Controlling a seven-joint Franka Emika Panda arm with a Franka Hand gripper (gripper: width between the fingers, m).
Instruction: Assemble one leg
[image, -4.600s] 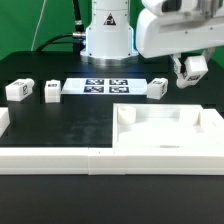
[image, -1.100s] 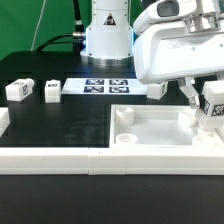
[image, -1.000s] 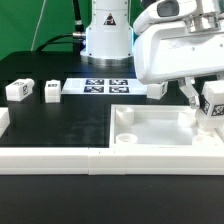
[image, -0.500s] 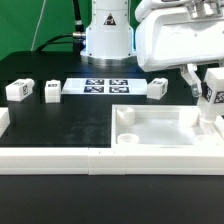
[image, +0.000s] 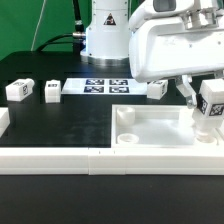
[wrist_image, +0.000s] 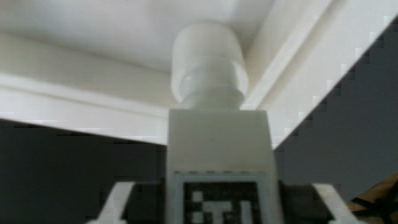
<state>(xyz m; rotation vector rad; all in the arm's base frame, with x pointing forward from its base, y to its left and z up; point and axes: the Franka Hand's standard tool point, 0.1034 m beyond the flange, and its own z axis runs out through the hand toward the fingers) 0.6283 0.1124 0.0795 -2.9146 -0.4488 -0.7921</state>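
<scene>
Leg (image: 210, 105) at corner of panel (image: 150, 140), ext. view's right; marker board (image: 98, 86) behind panel.

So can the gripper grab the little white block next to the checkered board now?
Probably not yet: the gripper is shut on another leg over the panel's corner. That block sits uncovered, so after letting go it likely could.

In ext. view: marker board (image: 106, 86), flat on black table (image: 60, 125); white panel (image: 155, 128) behind white front rail (image: 50, 158); green backdrop (image: 25, 25).
</scene>
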